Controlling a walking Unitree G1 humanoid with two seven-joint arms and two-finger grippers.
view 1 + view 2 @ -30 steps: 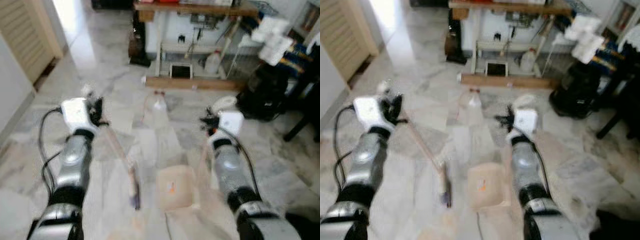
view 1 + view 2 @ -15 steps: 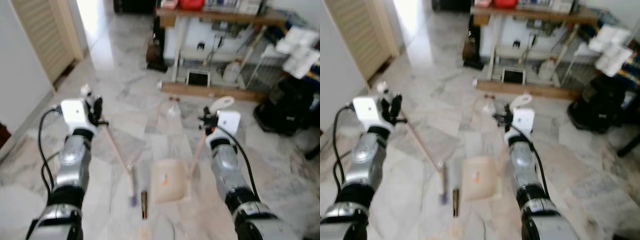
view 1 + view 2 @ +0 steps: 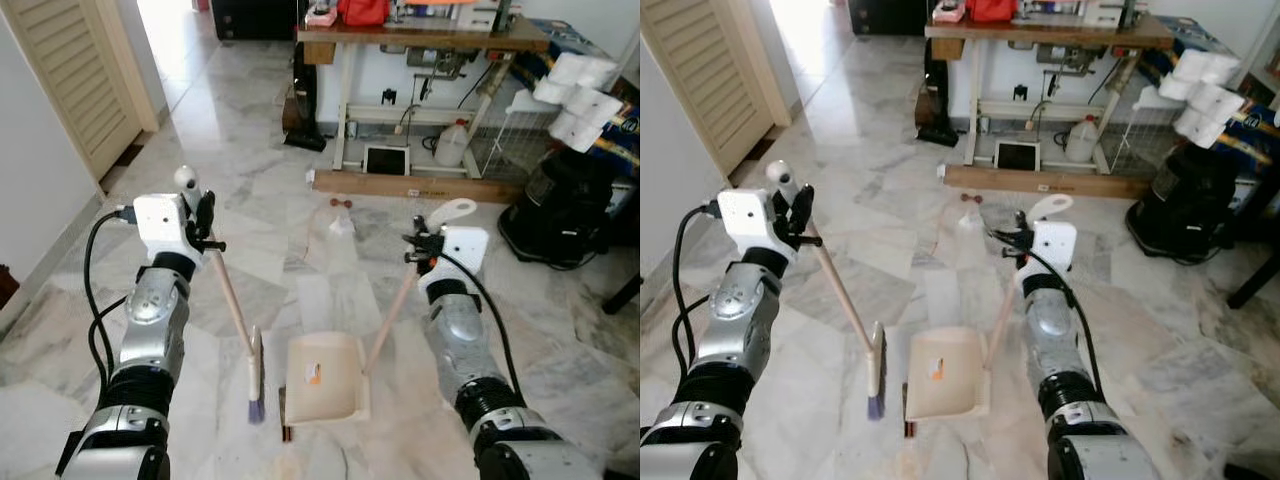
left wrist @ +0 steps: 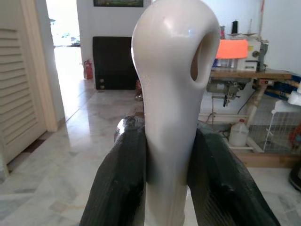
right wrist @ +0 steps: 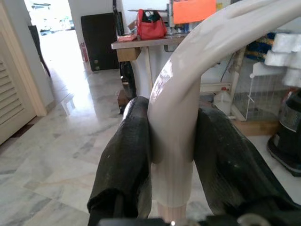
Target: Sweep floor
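On the marble floor [image 3: 200,130] before the robot lie the broom's bristle head and the dustpan, side by side and close but not touching. Its left claw [image 3: 203,215] is pinched on the top of the broom [image 3: 233,305], just under the rounded pale knob of the handle; in the left wrist view the two black fingers [image 4: 121,188] press against either side of that handle [image 4: 169,117] (the knob has a hanging hole in it). From there the pale stick slants down and inward to the bristle head [image 3: 255,385], whose purple tip rests on the floor.

At the other side, the right claw [image 3: 418,247] is closed on the dustpan handle [image 3: 392,312] near its curved white top end; the right wrist view shows its black fingers [image 5: 127,155] squeezing the white grip [image 5: 176,127] from both sides. That handle slants down and inward to the cream dustpan [image 3: 322,376], which sits flat on the floor between the two arms, with a small orange mark on its inner face. A small dark object [image 3: 286,434] lies on the floor just at the pan's near left corner; what it is cannot be made out.

Farther off stands a sewing table [image 3: 420,35] with a red bag [image 3: 362,12] on top, a white jug [image 3: 452,146] beneath it, and a wooden plank [image 3: 400,184] on the floor in front. A louvred door [image 3: 75,85] is at the left, and a black bin [image 3: 560,205] at the right.
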